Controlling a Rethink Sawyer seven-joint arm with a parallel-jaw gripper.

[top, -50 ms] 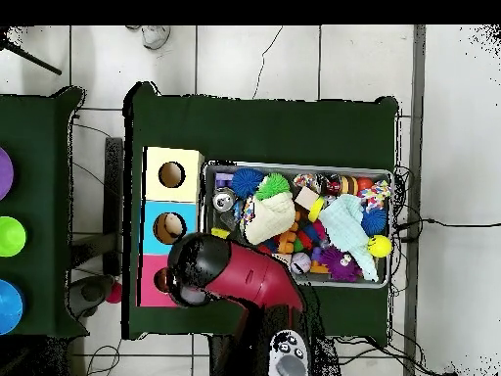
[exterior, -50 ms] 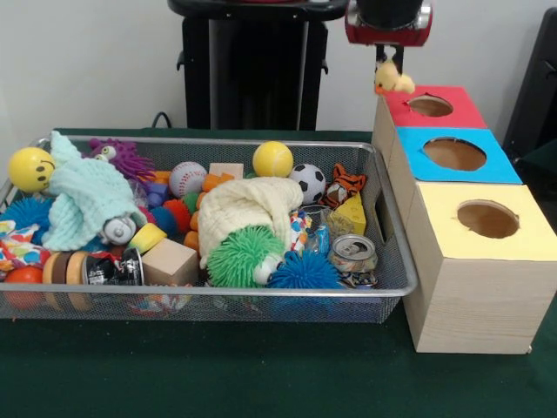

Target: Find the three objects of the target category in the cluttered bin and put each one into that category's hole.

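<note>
My gripper [exterior, -50 ms: 386, 66] hangs at the top right, shut on a small yellow duck toy [exterior, -50 ms: 393, 82]. The duck dangles just above the back left corner of the red box [exterior, -50 ms: 452, 115], a little left of its round hole [exterior, -50 ms: 430, 106]. The blue box [exterior, -50 ms: 483, 165] and yellow box [exterior, -50 ms: 522, 235] stand in a row in front of it, each with its own hole. In the overhead view the arm's black and red head [top, -50 ms: 201, 269] covers the red box [top, -50 ms: 149, 292] and hides the gripper. The mesh bin [exterior, -50 ms: 218, 292] holds the clutter, including a tiger toy [exterior, -50 ms: 346, 185].
The bin holds a cream knit hat [exterior, -50 ms: 248, 205], mint knit cloth [exterior, -50 ms: 87, 196], green spiky ball [exterior, -50 ms: 239, 257], blue spiky ball [exterior, -50 ms: 302, 272], soccer ball [exterior, -50 ms: 306, 181], yellow ball [exterior, -50 ms: 272, 159], crushed can [exterior, -50 ms: 352, 254] and wooden block [exterior, -50 ms: 170, 261]. The boxes stand close against its right end.
</note>
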